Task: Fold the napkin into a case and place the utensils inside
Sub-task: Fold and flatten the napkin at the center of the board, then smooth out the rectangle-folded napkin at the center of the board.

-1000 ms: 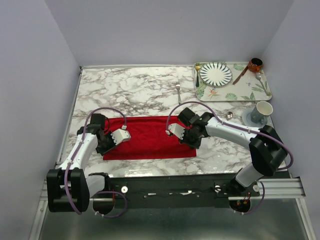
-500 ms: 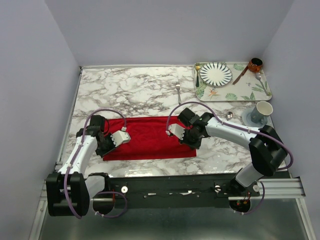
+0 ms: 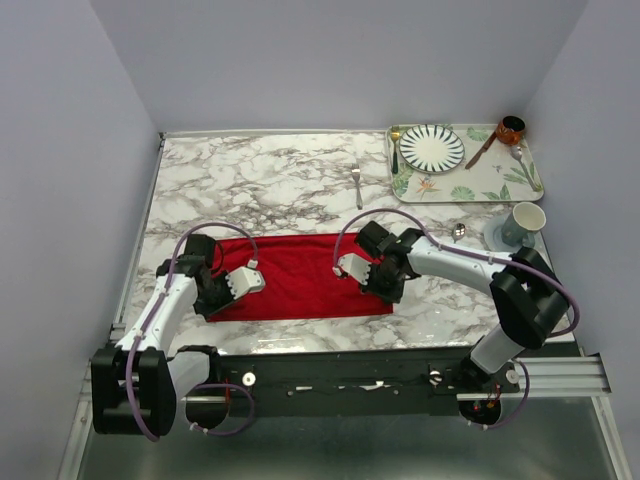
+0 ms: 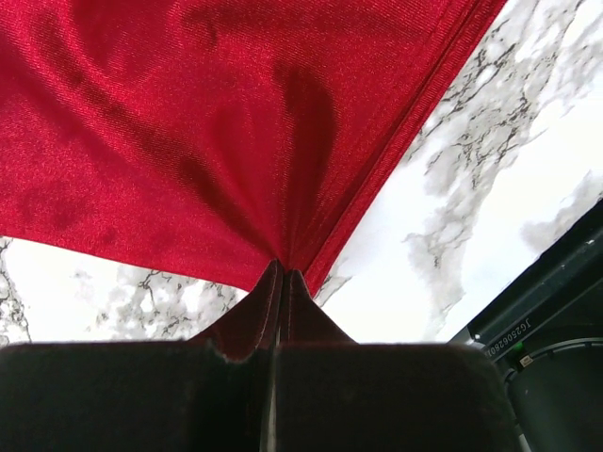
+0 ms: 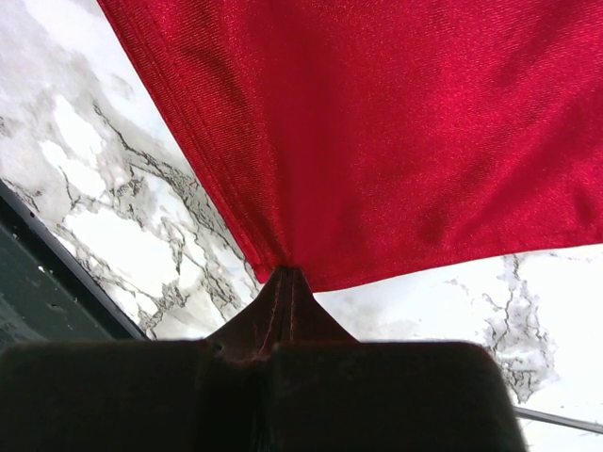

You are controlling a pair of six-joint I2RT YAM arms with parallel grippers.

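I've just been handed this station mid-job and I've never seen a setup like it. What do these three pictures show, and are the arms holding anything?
Two robot arms are bolted at the near edge of a marble table. The wide picture comes from a fixed camera above and behind them, so the left arm is on the left. The other two come from a small camera on each wrist, looking along that arm's own fingers.

A red napkin lies as a wide rectangle between the arms. The left gripper is shut on its near left corner, and the right gripper is shut on its near right corner.

A silver fork lies on the table beyond the napkin, untouched. At the far right, a tray carries a striped plate, and a cup stands nearby.
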